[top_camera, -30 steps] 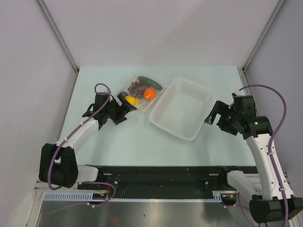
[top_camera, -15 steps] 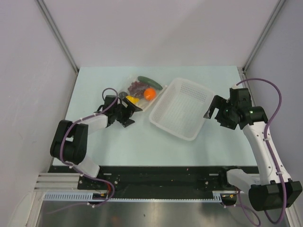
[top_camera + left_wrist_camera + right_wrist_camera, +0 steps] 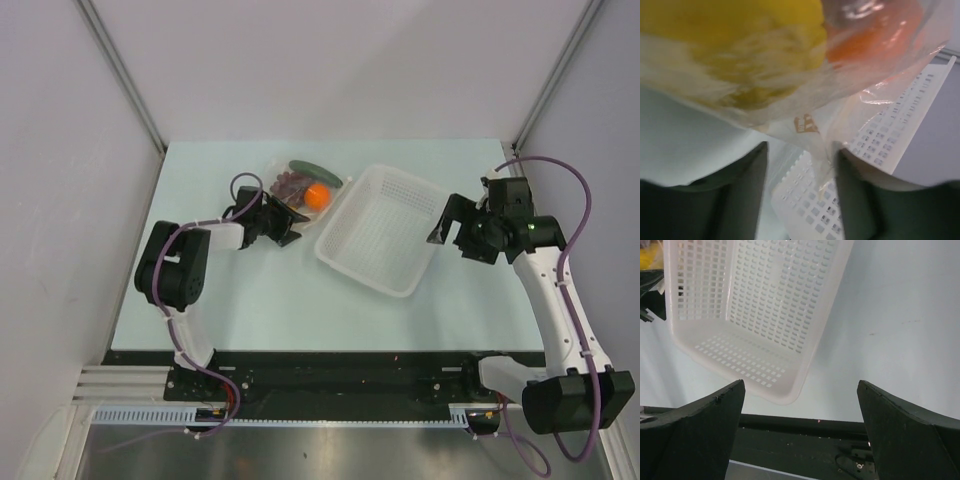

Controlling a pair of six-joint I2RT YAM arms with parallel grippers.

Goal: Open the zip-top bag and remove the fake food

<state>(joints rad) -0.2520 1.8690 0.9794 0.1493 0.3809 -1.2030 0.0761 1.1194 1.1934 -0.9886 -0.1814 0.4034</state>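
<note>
The zip-top bag point(image 3: 296, 186) lies at the table's back middle. Through the clear film I see an orange ball point(image 3: 318, 196), a green cucumber point(image 3: 312, 169) and dark grapes point(image 3: 289, 183). My left gripper point(image 3: 282, 226) is pushed against the bag's near-left corner. In the left wrist view the bag's point(image 3: 816, 131) thin edge hangs between my left gripper's point(image 3: 800, 150) fingers, which stand apart. A yellow fruit point(image 3: 740, 50) and the orange ball point(image 3: 875, 35) press against the film just above. My right gripper point(image 3: 443, 228) hovers by the basket's right rim, wide open and empty point(image 3: 800, 385).
A white perforated basket point(image 3: 400, 268) sits just right of the bag, with its left corner next to the bag. In the right wrist view the basket point(image 3: 790, 390) lies ahead, and the table's dark front rail point(image 3: 805, 435) runs below.
My left arm has reached further toward the bag's corner, covering the yellow fruit from above, and its jaws have narrowed. The right gripper has shifted slightly toward the back.
</note>
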